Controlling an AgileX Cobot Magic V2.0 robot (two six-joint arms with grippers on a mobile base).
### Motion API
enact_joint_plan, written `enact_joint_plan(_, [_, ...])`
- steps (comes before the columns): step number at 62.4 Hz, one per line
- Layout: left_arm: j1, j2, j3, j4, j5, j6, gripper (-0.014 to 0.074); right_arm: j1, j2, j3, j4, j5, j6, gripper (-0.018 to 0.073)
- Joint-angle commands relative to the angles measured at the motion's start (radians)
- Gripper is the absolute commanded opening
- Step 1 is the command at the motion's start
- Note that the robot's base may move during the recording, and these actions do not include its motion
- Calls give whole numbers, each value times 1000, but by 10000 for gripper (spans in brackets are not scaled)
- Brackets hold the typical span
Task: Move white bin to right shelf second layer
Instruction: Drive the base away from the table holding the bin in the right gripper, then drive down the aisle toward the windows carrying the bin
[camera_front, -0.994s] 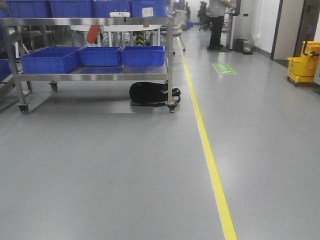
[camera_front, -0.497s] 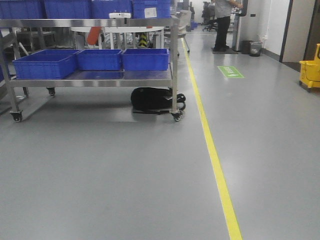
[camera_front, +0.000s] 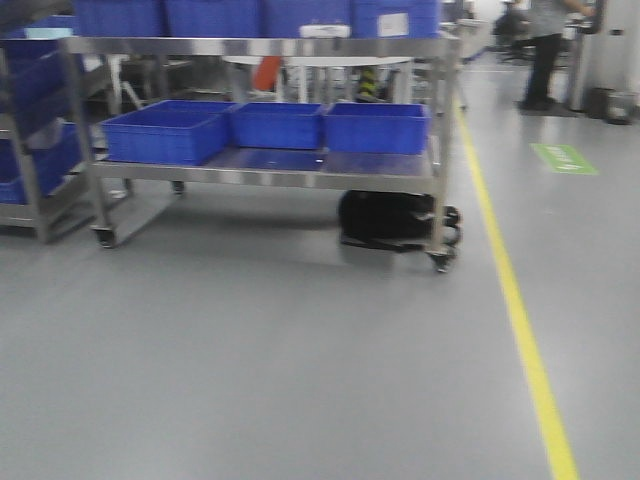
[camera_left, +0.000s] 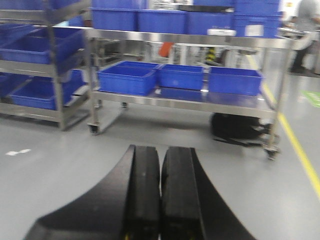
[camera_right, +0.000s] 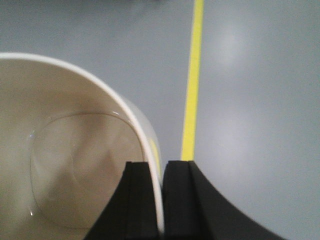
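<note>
- The right fingers (camera_right: 140, 200) are pinched almost shut on the rim of the white bin (camera_right: 65, 165), one finger inside the wall and one outside.
- The bin hangs empty above the grey floor (camera_right: 260, 100), with the yellow line (camera_right: 192, 85) just to its right.
- The left fingers (camera_left: 145, 190) are pressed together with nothing between them, and they point at the steel cart (camera_front: 270, 178).
- Ahead, the cart's lower level carries blue crates (camera_front: 165, 130), and a black bag (camera_front: 385, 218) lies under its right end. More blue crates sit on a rack at the far left.
- No level with roller lanes shows in any view, so I can't place the right shelf second layer.
- My read is that the pick is done and the carry is under way. What's left is finding the shelf, lining up with its second level, setting the bin down and letting go.
</note>
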Motion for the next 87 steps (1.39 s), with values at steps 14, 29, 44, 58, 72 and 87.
enact_joint_plan(14, [-1, -16, 27, -5, -83, -5, 85, -6, -1, -30, 0, -85, 0, 57])
enact_joint_plan(29, [-1, -16, 27, -5, -83, -5, 85, -6, -1, -30, 0, -85, 0, 57])
enact_joint_plan(44, [-1, -16, 27, -5, -83, -5, 85, -6, -1, -30, 0, -85, 0, 57])
enact_joint_plan(58, [-1, -16, 27, -5, -83, -5, 85, -6, -1, -30, 0, -85, 0, 57])
enact_joint_plan(72, [-1, -16, 27, -5, -83, -5, 85, -6, -1, -30, 0, -85, 0, 57])
enact_joint_plan(87, [-1, -16, 27, -5, -83, -5, 85, -6, -1, -30, 0, -85, 0, 57])
